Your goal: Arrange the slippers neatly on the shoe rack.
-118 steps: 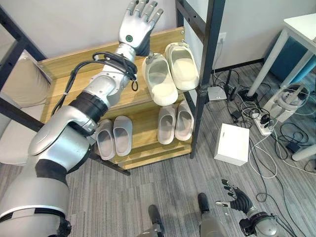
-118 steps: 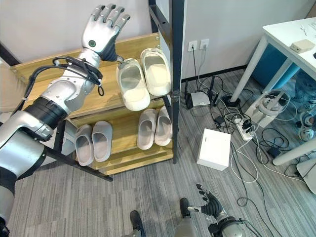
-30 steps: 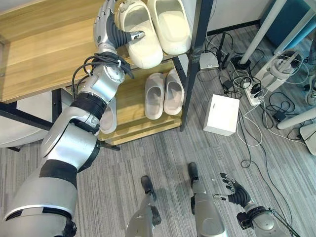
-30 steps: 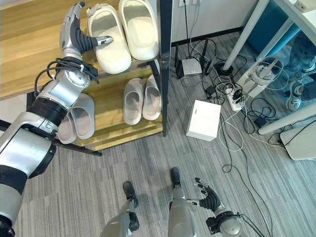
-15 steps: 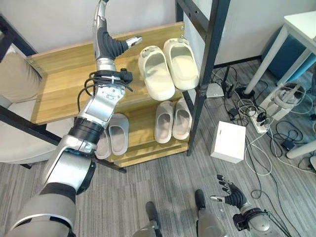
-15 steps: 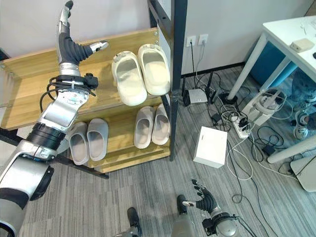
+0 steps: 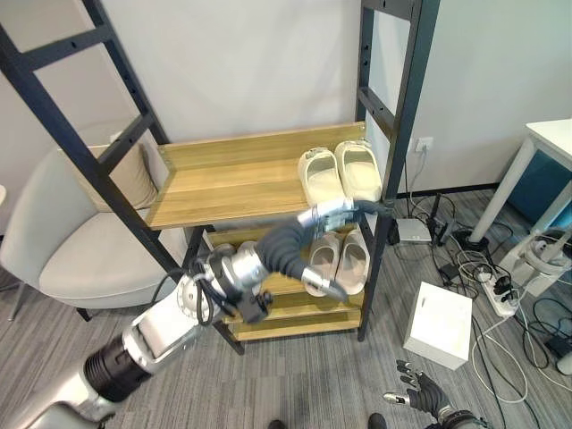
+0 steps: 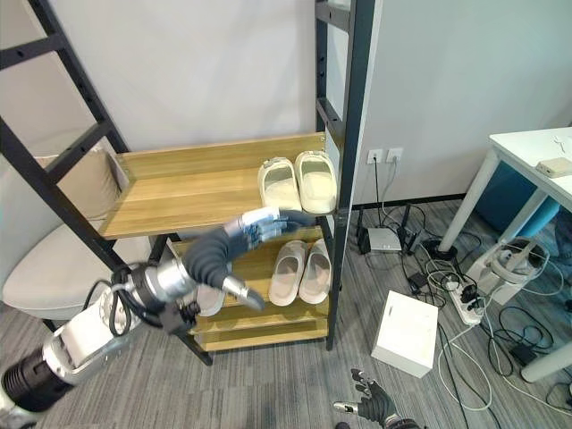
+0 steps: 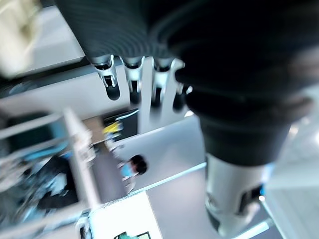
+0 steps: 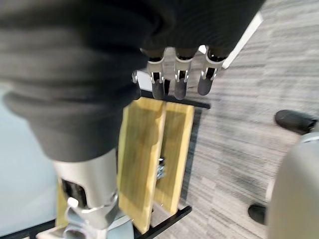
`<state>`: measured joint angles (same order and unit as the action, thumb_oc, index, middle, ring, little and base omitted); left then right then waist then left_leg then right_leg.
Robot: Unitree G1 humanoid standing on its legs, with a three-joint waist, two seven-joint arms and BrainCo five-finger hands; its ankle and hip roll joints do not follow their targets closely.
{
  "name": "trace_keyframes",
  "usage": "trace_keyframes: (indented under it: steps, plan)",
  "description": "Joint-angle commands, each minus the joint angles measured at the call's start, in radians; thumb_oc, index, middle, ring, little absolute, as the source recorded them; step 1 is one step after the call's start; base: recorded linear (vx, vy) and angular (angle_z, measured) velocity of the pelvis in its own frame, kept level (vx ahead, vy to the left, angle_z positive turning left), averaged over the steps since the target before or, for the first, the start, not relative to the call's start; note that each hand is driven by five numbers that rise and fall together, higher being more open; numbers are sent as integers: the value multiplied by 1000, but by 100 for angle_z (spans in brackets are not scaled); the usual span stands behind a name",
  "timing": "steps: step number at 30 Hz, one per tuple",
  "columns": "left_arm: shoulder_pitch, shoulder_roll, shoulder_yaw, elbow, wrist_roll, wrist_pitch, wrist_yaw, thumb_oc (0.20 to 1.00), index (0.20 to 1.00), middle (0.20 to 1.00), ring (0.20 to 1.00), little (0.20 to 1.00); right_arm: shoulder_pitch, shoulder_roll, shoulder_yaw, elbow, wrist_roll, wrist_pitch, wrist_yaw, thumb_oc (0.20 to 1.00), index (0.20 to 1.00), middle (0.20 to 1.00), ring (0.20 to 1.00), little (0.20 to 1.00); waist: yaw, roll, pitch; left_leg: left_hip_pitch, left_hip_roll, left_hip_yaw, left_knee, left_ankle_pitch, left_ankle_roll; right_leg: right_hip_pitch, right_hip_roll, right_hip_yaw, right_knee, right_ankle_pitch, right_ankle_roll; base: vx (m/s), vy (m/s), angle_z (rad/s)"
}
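A pair of cream slippers (image 7: 340, 173) lies side by side at the right end of the rack's upper wooden shelf (image 7: 223, 183). A beige pair (image 7: 340, 260) sits on the lower shelf below them. A grey pair (image 8: 211, 301) at that shelf's left is mostly hidden behind my left arm. My left hand (image 7: 284, 243) hangs in front of the rack, between the two shelves' heights, open, with straight fingers (image 9: 130, 82) and holding nothing. My right hand (image 7: 421, 393) is low over the floor, open and empty, its fingers (image 10: 179, 79) straight.
Black metal posts (image 7: 394, 134) frame the rack. A grey armchair (image 7: 73, 255) with a cushion stands to its left. A white box (image 7: 439, 325) lies on the floor at the right, with cables and a power strip (image 7: 497, 293) beyond it, and a white table (image 7: 550, 143).
The camera has lifted and now sees more of the rack. My left hand has come away from the upper shelf beside the cream slippers and moved in front of the rack. The slippers lie as before.
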<state>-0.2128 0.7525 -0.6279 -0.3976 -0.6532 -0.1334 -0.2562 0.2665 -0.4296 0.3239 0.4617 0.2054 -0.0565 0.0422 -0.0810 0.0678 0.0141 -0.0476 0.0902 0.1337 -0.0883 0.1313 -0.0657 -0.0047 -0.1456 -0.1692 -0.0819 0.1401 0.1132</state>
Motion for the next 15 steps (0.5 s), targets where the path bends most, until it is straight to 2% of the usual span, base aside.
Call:
trace_keyframes:
  steps: [1, 2, 4, 7, 11, 12, 13, 15]
  plan:
    - [57, -39, 67, 121, 28, 37, -60, 1000, 1000, 1000, 1000, 1000, -45, 29, 4, -42, -21, -32, 18, 1000, 1000, 1000, 1000, 1000, 9, -48, 38, 72, 8, 11, 1, -92, -27, 26, -20, -23, 18, -86, 63, 25, -1, 9]
    - [175, -98, 93, 225, 95, 50, -50, 1000, 1000, 1000, 1000, 1000, -69, 36, 3, -26, -15, -28, 19, 1000, 1000, 1000, 1000, 1000, 18, -53, 35, 78, 11, 4, 1, -92, -25, 34, -18, -25, 21, -91, 60, 13, 1, 8]
    - [214, -124, 106, 271, 126, 54, -47, 1000, 1000, 1000, 1000, 1000, -73, 33, 3, -26, -13, -27, 19, 1000, 1000, 1000, 1000, 1000, 18, -53, 32, 82, 11, 4, 1, -93, -24, 38, -17, -25, 22, -93, 59, 11, 4, 8]
    - [327, -235, 157, 456, 215, 61, 12, 1000, 1000, 1000, 1000, 1000, -85, 39, -4, -26, -4, -24, 13, 1000, 1000, 1000, 1000, 1000, 30, -60, 25, 89, 12, 0, 1, -94, -20, 48, -15, -28, 22, -97, 54, 21, 6, 13]
    - [372, -352, 193, 660, 318, 56, 102, 1000, 1000, 1000, 1000, 1000, -84, 48, -5, -28, 2, -23, -7, 1000, 1000, 1000, 1000, 1000, 42, -66, 23, 93, 10, -15, 1, -93, -16, 59, -12, -35, 21, -103, 48, 4, -6, -12]
    - [372, -352, 193, 660, 318, 56, 102, 1000, 1000, 1000, 1000, 1000, -84, 48, -5, -28, 2, -23, -7, 1000, 1000, 1000, 1000, 1000, 42, -66, 24, 93, 10, -15, 1, -93, -16, 59, -12, -35, 21, -103, 48, -2, -5, 22]
    - [368, -392, 213, 758, 361, 53, 150, 1000, 1000, 1000, 1000, 1000, -84, 62, -4, -20, 3, -21, -27, 1000, 1000, 1000, 1000, 1000, 48, -69, 23, 93, 10, -22, 1, -91, -16, 62, -11, -41, 22, -105, 45, -7, -5, 64]
    - [363, -426, 242, 834, 366, 57, 203, 1000, 1000, 1000, 1000, 1000, -87, 73, -1, -11, 5, -19, -45, 1000, 1000, 1000, 1000, 1000, 55, -73, 24, 91, 10, -29, 1, -87, -15, 63, -11, -48, 23, -107, 43, -9, -5, 60]
